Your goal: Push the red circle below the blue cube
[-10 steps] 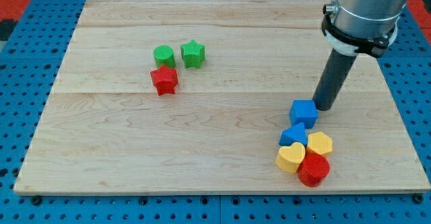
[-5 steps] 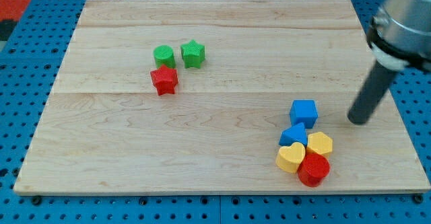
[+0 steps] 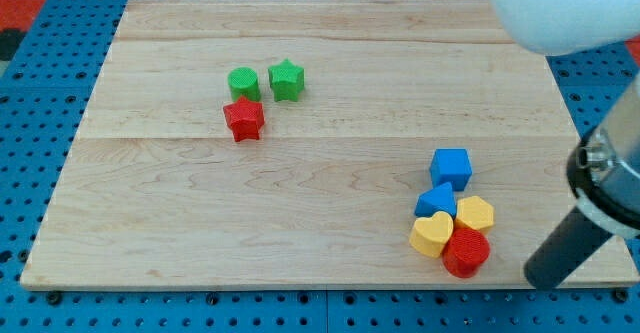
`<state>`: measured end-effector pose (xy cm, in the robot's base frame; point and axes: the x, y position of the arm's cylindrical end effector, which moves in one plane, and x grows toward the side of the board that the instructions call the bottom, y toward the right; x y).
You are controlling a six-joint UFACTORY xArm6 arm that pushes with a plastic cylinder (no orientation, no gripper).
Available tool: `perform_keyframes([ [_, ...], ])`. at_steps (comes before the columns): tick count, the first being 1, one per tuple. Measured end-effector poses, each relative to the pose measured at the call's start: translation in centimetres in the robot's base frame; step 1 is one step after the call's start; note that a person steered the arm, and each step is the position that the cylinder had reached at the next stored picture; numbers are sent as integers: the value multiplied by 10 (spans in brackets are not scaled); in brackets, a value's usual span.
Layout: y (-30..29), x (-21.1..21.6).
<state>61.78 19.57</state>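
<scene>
The red circle (image 3: pixel 466 252) lies near the board's bottom right, touching a yellow heart (image 3: pixel 433 234) on its left and a yellow block (image 3: pixel 475 214) above it. The blue cube (image 3: pixel 451 167) sits above this cluster, with a second blue block (image 3: pixel 436 200) just under it. My tip (image 3: pixel 541 282) is at the board's bottom right edge, to the right of and slightly below the red circle, apart from it.
A green circle (image 3: pixel 243 82), a green star (image 3: pixel 286 79) and a red star (image 3: pixel 243 119) are grouped at the upper left of the wooden board (image 3: pixel 300 193). Blue pegboard surrounds the board.
My tip has moved from beside the blue cube's right side out to the right and down to the bottom right edge. No block has moved.
</scene>
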Motion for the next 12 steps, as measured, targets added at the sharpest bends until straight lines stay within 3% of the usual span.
perform_keyframes([
  [2, -21, 0],
  [4, -1, -15],
  [5, 1, 0],
  [8, -58, 0],
  [10, -65, -46],
  [11, -75, -9],
  [12, -93, 1],
])
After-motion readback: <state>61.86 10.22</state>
